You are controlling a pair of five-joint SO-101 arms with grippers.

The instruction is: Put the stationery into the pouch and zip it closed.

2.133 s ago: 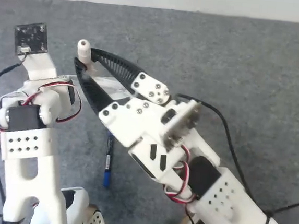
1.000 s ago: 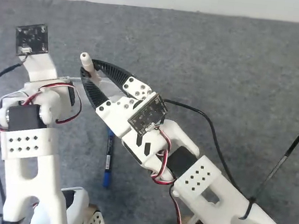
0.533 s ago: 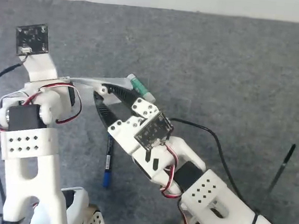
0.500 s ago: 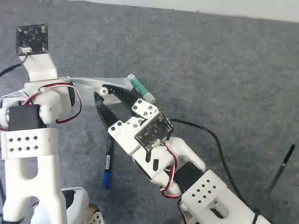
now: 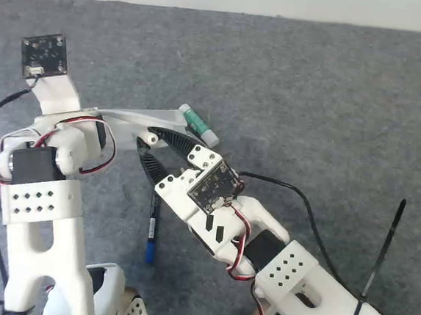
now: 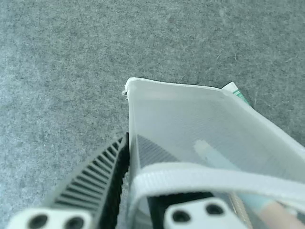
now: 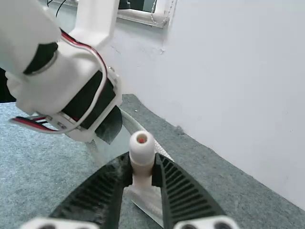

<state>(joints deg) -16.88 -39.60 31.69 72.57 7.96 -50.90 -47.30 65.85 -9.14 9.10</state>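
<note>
one blue pen [image 5: 152,222] lies on the grey tabletop [image 5: 333,102], closest to the bases of the two arms and between them, apart from everything else. just beyond it the right tool [image 7: 142,162] is pressed together on one white stick [image 7: 141,151] with a red dot in its end (what kind of stationery it is cannot be told). the stick stands between the two ribbed black fingers, right at the pouch. the one pouch [image 6: 190,124], a translucent mesh one with a white zip band, is off the tabletop. the left tool [image 6: 133,148] pinches it at its near rim. one pale stick shows through the mesh. at the pouch's far end sits one green stick with whitish ends.
</note>
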